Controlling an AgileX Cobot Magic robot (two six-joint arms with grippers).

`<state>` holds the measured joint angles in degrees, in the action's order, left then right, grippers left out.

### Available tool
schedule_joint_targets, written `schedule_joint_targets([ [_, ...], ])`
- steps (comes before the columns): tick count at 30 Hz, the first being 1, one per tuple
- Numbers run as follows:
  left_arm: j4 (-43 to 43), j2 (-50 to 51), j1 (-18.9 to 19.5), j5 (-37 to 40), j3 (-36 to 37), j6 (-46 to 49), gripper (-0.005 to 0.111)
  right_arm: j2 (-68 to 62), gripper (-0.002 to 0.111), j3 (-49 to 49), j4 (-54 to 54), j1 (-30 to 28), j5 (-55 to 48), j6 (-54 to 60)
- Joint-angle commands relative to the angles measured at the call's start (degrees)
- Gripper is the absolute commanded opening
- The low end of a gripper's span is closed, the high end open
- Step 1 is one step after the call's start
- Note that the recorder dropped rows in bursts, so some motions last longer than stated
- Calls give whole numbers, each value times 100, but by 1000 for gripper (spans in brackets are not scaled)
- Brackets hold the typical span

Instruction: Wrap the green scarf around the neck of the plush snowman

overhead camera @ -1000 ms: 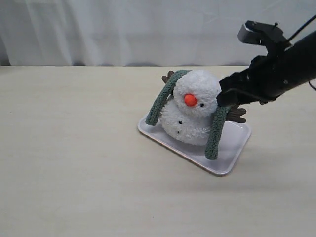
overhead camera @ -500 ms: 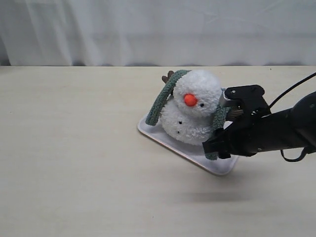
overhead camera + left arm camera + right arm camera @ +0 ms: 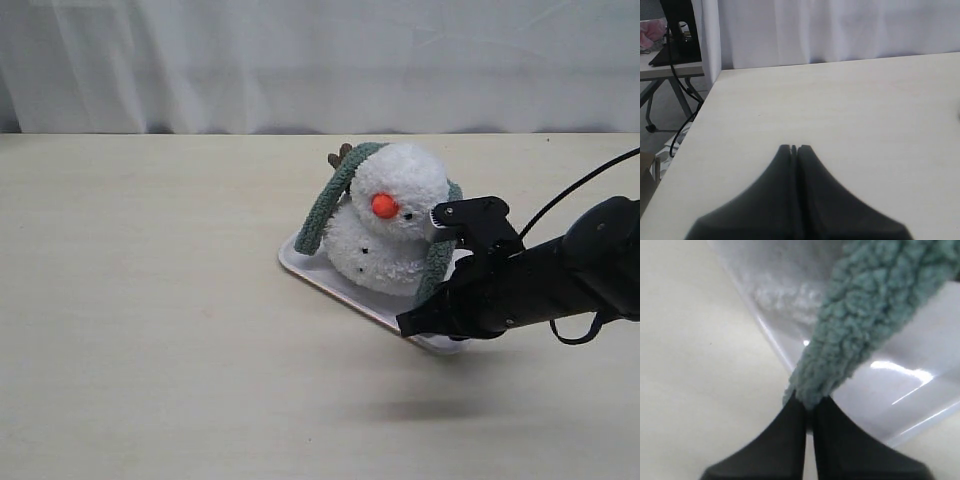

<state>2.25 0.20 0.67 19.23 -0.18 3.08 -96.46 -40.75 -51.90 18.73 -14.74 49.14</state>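
Observation:
The plush snowman [image 3: 398,195] stands on a pale tray [image 3: 303,261], its orange nose facing front. The green scarf [image 3: 330,200] is draped behind its head, and one end hangs down each side. My right gripper [image 3: 412,322] is low at the tray's front edge, shut on the tip of the scarf's right end [image 3: 875,315]. In the right wrist view the gripper [image 3: 810,407] pinches the fuzzy tip just over the tray's rim [image 3: 912,390]. My left gripper [image 3: 794,148] is shut on nothing over bare table and is outside the exterior view.
The beige table [image 3: 150,330] spreads wide around the tray. A white curtain [image 3: 300,60] hangs along the far edge. In the left wrist view the table's side edge [image 3: 700,115] drops off towards a stand and cables.
My right arm came down from above the snowman's right side to the tray's front edge, then shifted slightly left. It now pinches the scarf's hanging right end.

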Motion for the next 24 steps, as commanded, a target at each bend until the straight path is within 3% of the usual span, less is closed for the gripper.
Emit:
schedule_joint_targets([
  [1,-34,-20,0,-74,18,-35,0,27,4,-18,8,5,-710,174],
  [24,-34,-20,0,-74,18,-35,0,-359,5,-52,8,5,-57,244],
])
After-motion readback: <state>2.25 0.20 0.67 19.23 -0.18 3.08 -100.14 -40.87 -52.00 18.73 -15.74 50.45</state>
